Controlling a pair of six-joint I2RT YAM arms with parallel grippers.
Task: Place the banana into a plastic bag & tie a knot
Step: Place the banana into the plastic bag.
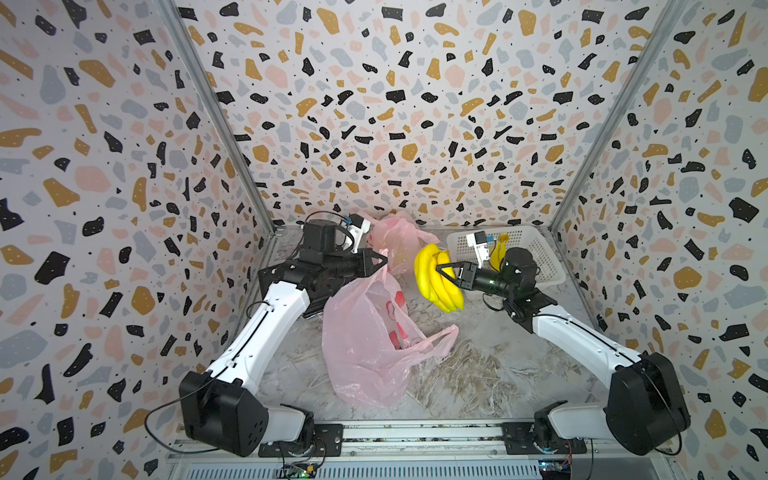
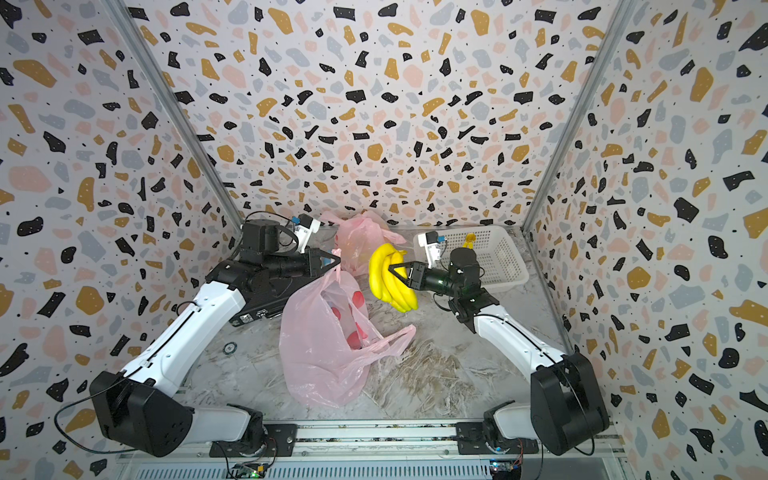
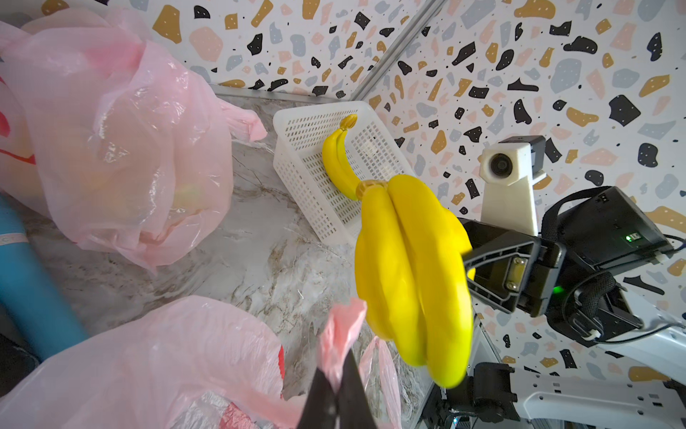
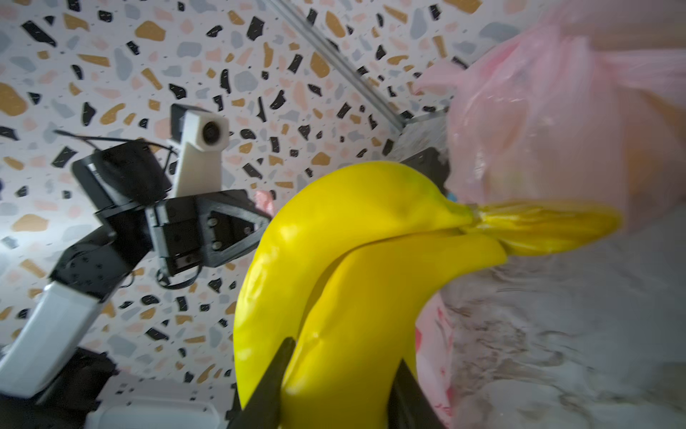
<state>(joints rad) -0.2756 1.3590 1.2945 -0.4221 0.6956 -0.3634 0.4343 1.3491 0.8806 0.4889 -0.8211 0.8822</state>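
Observation:
A yellow banana (image 1: 436, 278) (image 2: 388, 278) bunch hangs in the air, and my right gripper (image 1: 441, 268) (image 4: 345, 353) is shut on it, its fingers on either side of one fruit. From the left wrist the banana (image 3: 412, 267) shows just right of the bag's raised edge. The pink plastic bag (image 1: 361, 340) (image 2: 320, 345) lies on the marble table, with red print showing through it. My left gripper (image 1: 384, 261) (image 3: 336, 362) is shut on a pinched bit of the bag's upper edge, holding it up. One bag handle (image 1: 436, 340) lies loose on the table toward the right.
A second pink bag (image 1: 395, 237) (image 3: 111, 148), full, sits at the back. The white mesh basket (image 1: 536, 253) (image 3: 308, 126) at the back right holds another banana (image 3: 336, 163). A black box (image 2: 257, 316) lies under my left arm. A blue cylinder (image 3: 26, 278) shows in the left wrist view.

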